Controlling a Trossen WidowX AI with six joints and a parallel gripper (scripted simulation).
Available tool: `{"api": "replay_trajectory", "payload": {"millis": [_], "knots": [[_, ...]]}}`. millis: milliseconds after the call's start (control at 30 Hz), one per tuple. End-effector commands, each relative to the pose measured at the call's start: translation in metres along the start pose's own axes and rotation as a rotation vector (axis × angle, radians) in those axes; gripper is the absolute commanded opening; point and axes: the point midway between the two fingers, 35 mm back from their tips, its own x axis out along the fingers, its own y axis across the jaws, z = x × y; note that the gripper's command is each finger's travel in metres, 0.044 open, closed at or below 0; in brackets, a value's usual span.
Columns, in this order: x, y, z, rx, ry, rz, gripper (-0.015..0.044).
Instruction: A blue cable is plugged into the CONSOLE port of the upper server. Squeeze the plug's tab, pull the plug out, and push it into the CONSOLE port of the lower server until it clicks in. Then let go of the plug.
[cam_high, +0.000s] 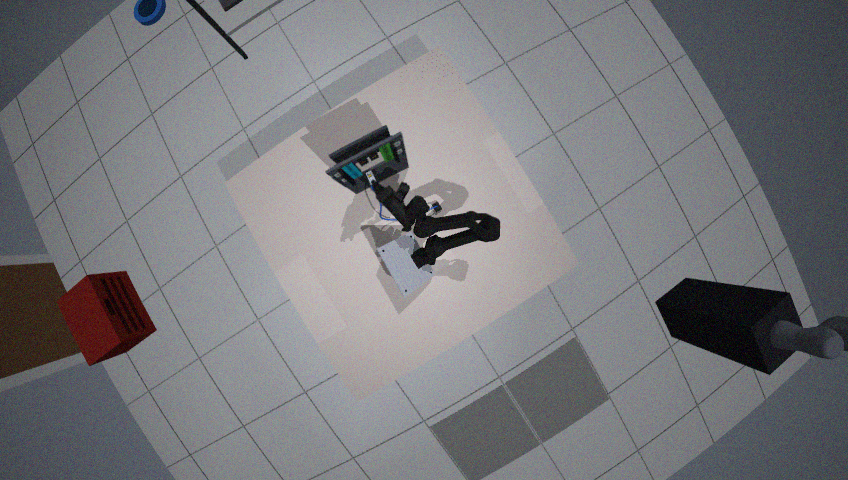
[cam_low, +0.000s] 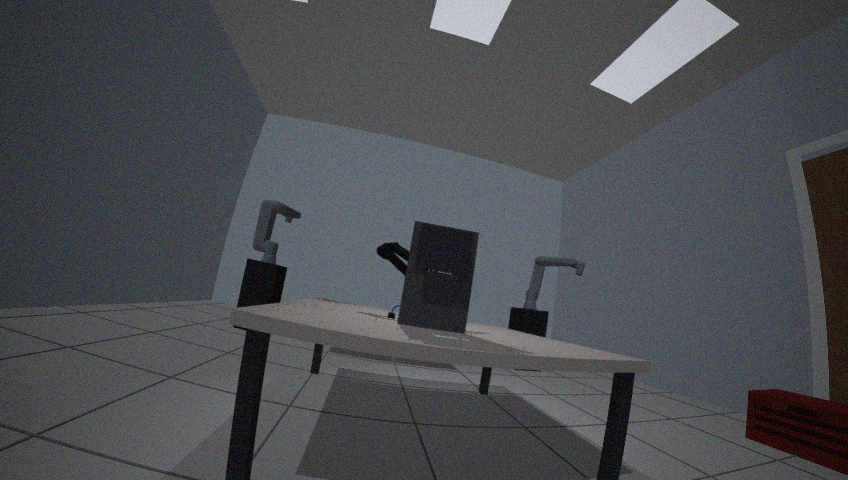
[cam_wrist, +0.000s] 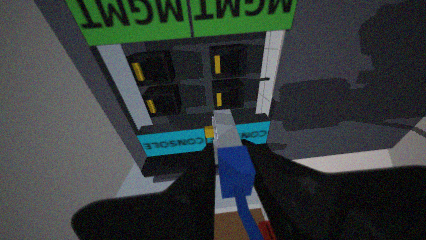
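My gripper (cam_high: 372, 182) (cam_wrist: 226, 146) is shut on the plug (cam_wrist: 228, 132), which has a clear body and a blue boot (cam_wrist: 236, 170). The plug's clear nose points at the dark port panel (cam_high: 394, 168) (cam_wrist: 320, 62), over the cyan CONSOLE labels (cam_wrist: 172, 143). It appears just below the lower right socket (cam_wrist: 230, 96) and outside it; its exact depth is unclear. Several black sockets with yellow contacts show beneath the green MGMT labels (cam_wrist: 140, 15). A blue cable (cam_high: 387, 218) (cam_low: 393, 308) (cam_wrist: 244, 212) trails from the boot. The frames do not show clearly which server each socket belongs to.
The dark housing (cam_low: 440, 291) stands upright on the table (cam_high: 476, 148) (cam_low: 333, 341). A small black box (cam_high: 436, 204) (cam_low: 390, 315) lies near the cable. The arm's base is on a light plate (cam_high: 401, 261). A red cabinet (cam_high: 107, 315) (cam_low: 794, 425) stands beyond the table.
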Motion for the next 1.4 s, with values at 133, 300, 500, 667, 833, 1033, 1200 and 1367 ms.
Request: {"api": "replay_trajectory", "payload": {"millis": [133, 300, 500, 667, 833, 1033, 1200, 1367], "knots": [[-0.005, -0.028, 0.002, -0.005, 0.001, 0.010, 0.0000], [-0.004, -0.028, 0.002, -0.006, 0.006, 0.010, 0.0000], [-0.001, -0.026, 0.002, -0.007, 0.023, 0.012, 0.0000], [0.002, -0.025, 0.002, -0.008, 0.030, 0.013, 0.0000], [0.004, -0.025, 0.003, -0.008, 0.030, 0.013, 0.0000], [0.006, -0.024, 0.004, -0.008, 0.030, 0.014, 0.0000], [0.008, -0.023, 0.005, -0.008, 0.030, 0.014, 0.0000], [0.010, -0.022, 0.006, -0.008, 0.030, 0.014, 0.0000]]}}
